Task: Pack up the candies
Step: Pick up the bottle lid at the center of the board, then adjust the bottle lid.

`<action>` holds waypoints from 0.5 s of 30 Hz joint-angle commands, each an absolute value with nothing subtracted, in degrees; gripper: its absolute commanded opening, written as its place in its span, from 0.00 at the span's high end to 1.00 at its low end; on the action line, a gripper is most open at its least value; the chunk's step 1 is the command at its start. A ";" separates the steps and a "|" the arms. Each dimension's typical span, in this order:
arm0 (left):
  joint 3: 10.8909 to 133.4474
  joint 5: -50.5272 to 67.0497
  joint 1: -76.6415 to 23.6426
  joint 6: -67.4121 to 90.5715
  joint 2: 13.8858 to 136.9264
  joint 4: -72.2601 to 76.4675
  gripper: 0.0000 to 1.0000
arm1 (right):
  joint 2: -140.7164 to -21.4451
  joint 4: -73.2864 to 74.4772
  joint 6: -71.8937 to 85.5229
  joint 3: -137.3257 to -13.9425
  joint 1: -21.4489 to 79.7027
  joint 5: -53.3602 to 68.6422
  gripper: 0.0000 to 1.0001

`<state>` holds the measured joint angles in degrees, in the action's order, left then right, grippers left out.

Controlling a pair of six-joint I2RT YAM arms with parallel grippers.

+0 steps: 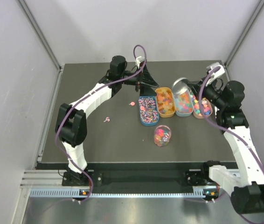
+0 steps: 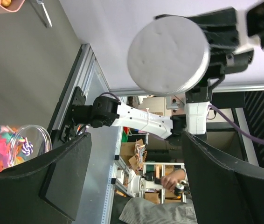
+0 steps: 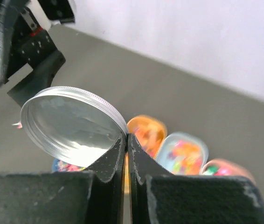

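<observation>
Grips a silver metal lid by its rim in the right jaws, pressed fully together on the thin edge; holds this lid in the air, tilted, with the hollow side turned to the right wrist camera and the flat top turned to the left arm; hangs it above the far end of the light blue tray; stands with the left jaws wide open, the two dark fingers well apart and nothing between them; places these jaws at the far side of the table, just behind the dark blue tray, facing across toward the lid; shows the candies mostly in four oval trays, set side by side in a row to the right of the table's middle; gives, from left to right, pink-purple sweets in the dark blue tray, yellow-orange gummies in the orange tray, mixed bright colours in the light blue tray, and more mixed colours in the rightmost tray; has further candies, of many colours, inside a clear round jar, upright and without cover, alone on the table a little in front of the row; counts two loose sweets, small and pink, on the bare table to the left of the trays, apart from each other and from everything else.
</observation>
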<state>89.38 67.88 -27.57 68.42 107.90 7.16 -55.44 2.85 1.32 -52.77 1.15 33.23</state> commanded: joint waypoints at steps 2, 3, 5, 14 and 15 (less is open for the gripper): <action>91.04 70.57 -27.33 67.50 106.08 8.36 0.18 | -50.81 -5.61 -17.42 -57.39 10.97 20.85 1.00; 92.79 70.58 -27.33 67.33 106.00 7.74 0.18 | -49.50 -6.58 -21.93 -57.31 13.07 19.70 1.00; 93.77 70.14 -27.33 67.50 105.56 7.73 0.18 | -47.48 -10.00 -34.11 -56.08 19.56 14.96 1.00; 87.28 68.47 -26.37 73.05 98.09 8.46 0.23 | -38.24 -25.98 -75.10 -37.37 30.58 12.14 1.00; 87.10 67.51 -26.11 71.65 96.87 6.18 0.25 | -37.71 -27.58 -77.23 -33.96 30.67 11.69 1.00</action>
<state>88.12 68.38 -27.05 71.96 102.35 6.79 -38.54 -18.59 -59.68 -38.83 29.54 14.74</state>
